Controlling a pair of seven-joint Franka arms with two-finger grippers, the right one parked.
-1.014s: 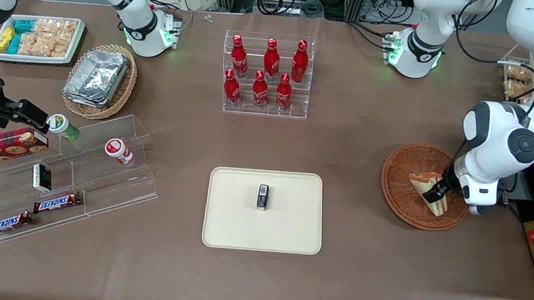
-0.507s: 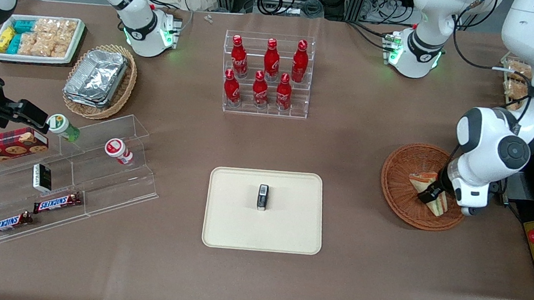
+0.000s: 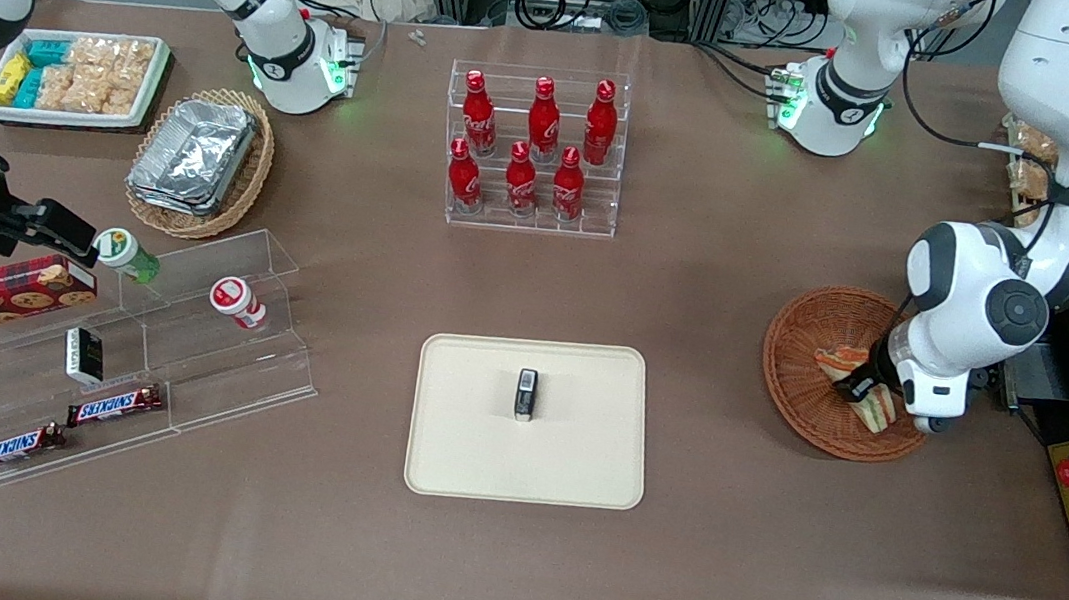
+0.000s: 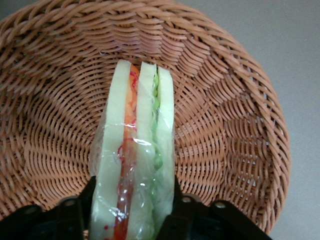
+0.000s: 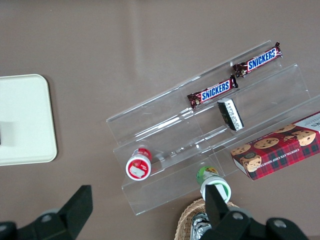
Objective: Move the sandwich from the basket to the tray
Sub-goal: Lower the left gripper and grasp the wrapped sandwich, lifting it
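Your claw (image 3: pixel 861 390) was clamped on the sandwich (image 4: pixel 136 165), one finger (image 4: pixel 75 210) pressed against each bread face, with the wedge over the reddish basket (image 3: pixel 804 366) at the working arm's end of the surface. The cream tray (image 3: pixel 467 453) lay well apart from it, carrying a small dark object (image 3: pixel 526 395).

basket (image 4: pixel 240 125): rough woven wicker | sandwich (image 4: pixel 135 170): glossy clear film | tray (image 3: pixel 576 466): matt, smooth | gripper (image 3: pixel 862 388): black, closed on sandwich, over basket
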